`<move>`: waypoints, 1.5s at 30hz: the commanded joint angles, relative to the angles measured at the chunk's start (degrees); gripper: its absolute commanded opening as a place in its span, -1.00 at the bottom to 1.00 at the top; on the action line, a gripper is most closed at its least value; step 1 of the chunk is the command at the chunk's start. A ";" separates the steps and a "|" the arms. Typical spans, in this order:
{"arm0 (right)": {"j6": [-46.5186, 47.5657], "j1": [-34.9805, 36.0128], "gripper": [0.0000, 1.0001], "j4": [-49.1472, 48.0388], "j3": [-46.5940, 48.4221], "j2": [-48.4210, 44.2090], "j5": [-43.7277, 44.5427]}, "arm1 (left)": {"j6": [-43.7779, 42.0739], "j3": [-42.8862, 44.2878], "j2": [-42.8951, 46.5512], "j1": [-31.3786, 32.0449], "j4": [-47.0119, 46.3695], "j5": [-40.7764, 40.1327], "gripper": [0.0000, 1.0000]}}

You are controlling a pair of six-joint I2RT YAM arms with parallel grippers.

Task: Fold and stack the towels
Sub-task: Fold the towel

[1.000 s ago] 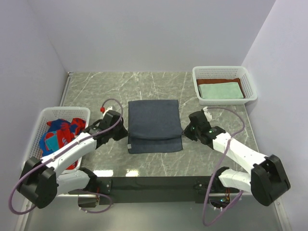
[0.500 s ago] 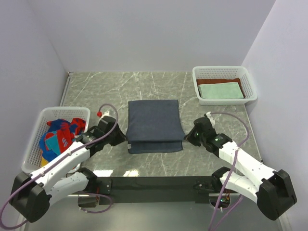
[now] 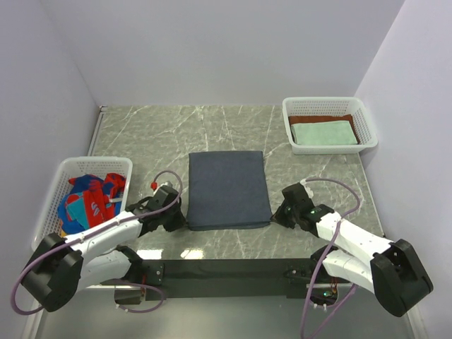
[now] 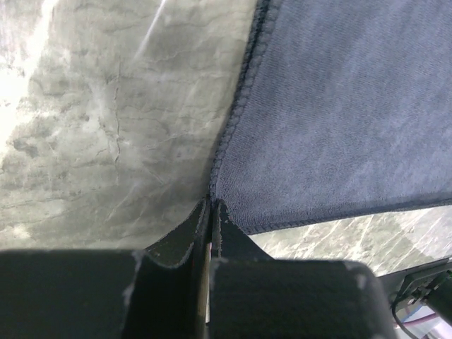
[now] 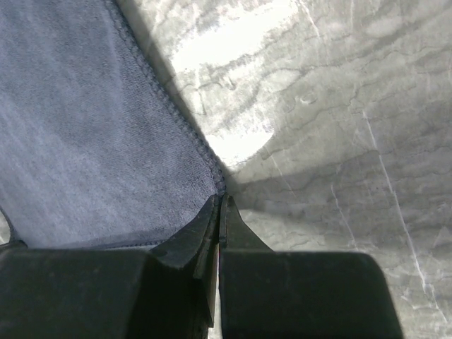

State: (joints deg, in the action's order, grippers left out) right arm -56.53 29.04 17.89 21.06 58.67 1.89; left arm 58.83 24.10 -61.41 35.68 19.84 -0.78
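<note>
Step in hand: completing a fold of the slate-blue towel (image 3: 227, 189), which lies flat on the marble table (image 3: 141, 134) at the centre of the top view.

1. Grip check. The left gripper (image 3: 176, 220) sits at the towel's lower-left corner and the right gripper (image 3: 279, 214) at its lower-right corner. In each wrist view the fingers are pressed together with the hemmed corner running into the tips, so both appear to pinch cloth.
2. Before release, confirm that the lower edge is straight and the side hems are parallel.
3. Release both corners together; uneven release is likely to skew the layer.
4. Withdraw toward the lower frame edge without dragging the hem.

Stack destination, as judged: the white basket (image 3: 328, 101) at upper right, holding a folded mint-green towel (image 3: 323, 133) on a rust-brown towel (image 3: 353, 121). Patterned towels (image 3: 88, 198) wait in the left basket (image 3: 92, 162).
</note>
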 commanded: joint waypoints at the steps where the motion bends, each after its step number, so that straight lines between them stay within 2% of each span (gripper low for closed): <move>1: -0.24 -0.21 -0.99 -0.66 -1.37 0.39 2.68 | 0.85 -1.68 0.85 0.09 -0.06 -1.86 -0.99; 7: 0.63 -0.30 -0.99 0.47 0.29 -0.84 3.12 | 0.59 0.07 1.99 0.00 1.69 -2.65 -0.99; 12: 2.48 -0.30 -0.99 5.39 6.79 -2.33 4.61 | -0.56 6.21 2.78 0.00 5.47 -4.14 -0.99; 19: 3.36 -0.21 -0.99 10.76 10.32 -9.53 3.91 | -1.79 11.94 8.84 0.09 13.12 -6.96 -0.99; 23: 2.31 -0.21 -0.95 9.98 6.29 -11.91 0.67 | -1.09 8.53 10.52 0.18 12.60 -3.98 -0.98; 29: 0.64 -0.12 -0.93 6.12 -1.37 -11.39 -1.27 | 0.41 1.06 7.98 0.18 5.40 2.00 -0.96; 34: 0.72 -0.21 -0.89 4.61 -3.13 -7.01 -0.05 | 0.59 -2.12 3.67 0.26 2.05 2.27 -0.95; 40: 0.90 -0.21 -0.85 4.96 -3.31 -6.29 1.01 | 0.76 -3.35 3.40 0.53 2.13 2.01 -0.88; 42: 1.34 -0.12 -0.74 6.01 -3.22 -7.34 0.83 | 0.50 -3.44 4.62 0.71 3.36 1.92 -0.81; 43: 1.51 -0.21 -0.69 6.89 -2.96 -7.96 0.83 | 0.76 -3.53 5.24 0.71 3.89 1.83 -0.71; 44: 1.60 -0.21 -0.54 7.42 -2.78 -8.75 0.66 | 1.02 -3.53 5.85 1.23 4.33 1.74 -0.66; 45: 1.86 -0.21 -0.48 7.86 -2.69 -9.45 0.40 | 1.29 -3.62 7.43 1.58 4.77 1.92 -0.61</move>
State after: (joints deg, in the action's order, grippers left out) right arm -55.75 29.10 23.29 18.31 51.37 -0.38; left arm 59.72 21.30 -56.80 36.51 22.20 2.46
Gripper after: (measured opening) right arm 0.234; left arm 0.183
